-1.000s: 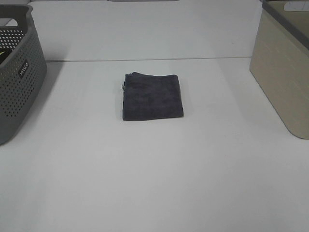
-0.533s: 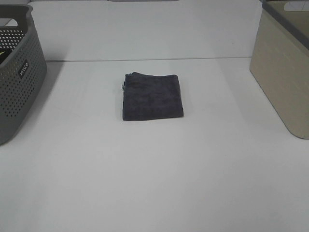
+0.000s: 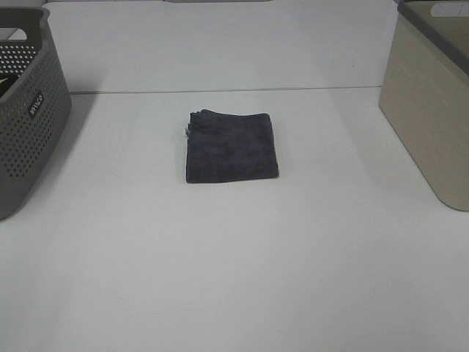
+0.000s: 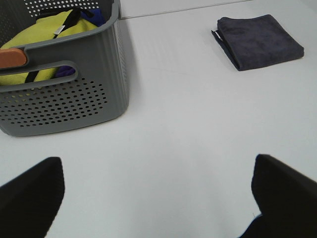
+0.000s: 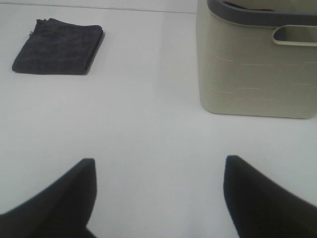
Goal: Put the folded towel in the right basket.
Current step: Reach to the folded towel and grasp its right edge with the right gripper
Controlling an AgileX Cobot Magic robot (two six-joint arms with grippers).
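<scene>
A dark grey folded towel [image 3: 231,147] lies flat in the middle of the white table; it also shows in the left wrist view [image 4: 258,40] and in the right wrist view [image 5: 58,52]. The beige right basket [image 3: 432,95] stands at the table's right edge and shows in the right wrist view [image 5: 255,64]. My left gripper [image 4: 156,196] is open and empty, well short of the towel. My right gripper [image 5: 158,198] is open and empty, apart from towel and basket. Neither gripper shows in the high view.
A grey perforated basket [image 3: 26,110] stands at the table's left edge; in the left wrist view [image 4: 59,94] it holds yellow and blue cloths. The white table [image 3: 234,264] stretches bare toward the front.
</scene>
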